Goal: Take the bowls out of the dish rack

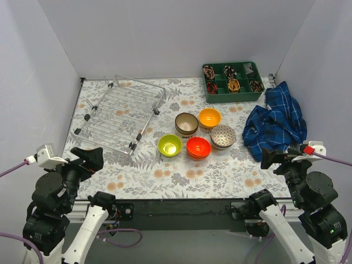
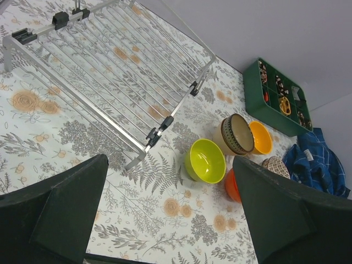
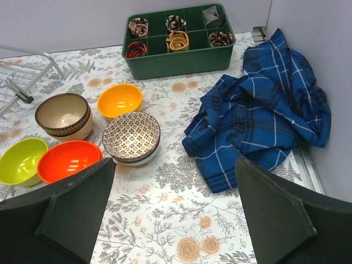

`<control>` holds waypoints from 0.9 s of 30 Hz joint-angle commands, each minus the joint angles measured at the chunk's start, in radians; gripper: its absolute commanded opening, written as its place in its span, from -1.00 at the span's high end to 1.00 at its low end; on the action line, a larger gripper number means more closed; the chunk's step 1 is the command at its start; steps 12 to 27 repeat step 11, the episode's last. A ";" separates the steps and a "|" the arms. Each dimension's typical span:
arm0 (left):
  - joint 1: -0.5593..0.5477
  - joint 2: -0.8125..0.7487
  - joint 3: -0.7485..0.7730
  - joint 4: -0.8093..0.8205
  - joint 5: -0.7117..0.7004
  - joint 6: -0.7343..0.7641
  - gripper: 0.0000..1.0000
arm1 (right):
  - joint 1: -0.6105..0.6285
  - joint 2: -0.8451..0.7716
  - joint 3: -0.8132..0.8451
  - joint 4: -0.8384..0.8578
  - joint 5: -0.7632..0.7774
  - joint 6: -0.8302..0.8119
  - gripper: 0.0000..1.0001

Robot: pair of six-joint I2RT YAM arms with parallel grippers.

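1. The dish rack (image 1: 122,113) sits by the far-left corner of the tabletop (image 1: 165,177).
2. The bowls (image 1: 198,137) are clustered mid-tabletop, some stacked.
3. The left gripper (image 1: 87,158) and right gripper (image 1: 274,158) are at the near edge — jaws spread wide, holding nothing.

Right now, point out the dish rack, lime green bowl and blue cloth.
dish rack (image 1: 122,113), top view, middle of the wire bed.
lime green bowl (image 2: 206,159), left wrist view, inside of the bowl.
blue cloth (image 3: 264,115), right wrist view, middle folds.

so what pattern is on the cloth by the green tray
The cloth is dark blue plaid with thin pale lines, clearest in the right wrist view.
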State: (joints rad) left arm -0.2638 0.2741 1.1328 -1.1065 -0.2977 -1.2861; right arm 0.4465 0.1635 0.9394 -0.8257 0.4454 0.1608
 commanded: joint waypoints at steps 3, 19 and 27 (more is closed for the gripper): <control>0.005 -0.006 -0.030 0.027 0.014 -0.018 -0.96 | 0.003 -0.018 0.006 0.007 0.013 -0.003 -0.97; 0.005 0.011 -0.013 0.050 0.038 0.014 -0.97 | 0.003 -0.013 0.006 0.007 0.007 -0.004 -0.97; 0.005 0.011 -0.013 0.050 0.038 0.014 -0.97 | 0.003 -0.013 0.006 0.007 0.007 -0.004 -0.97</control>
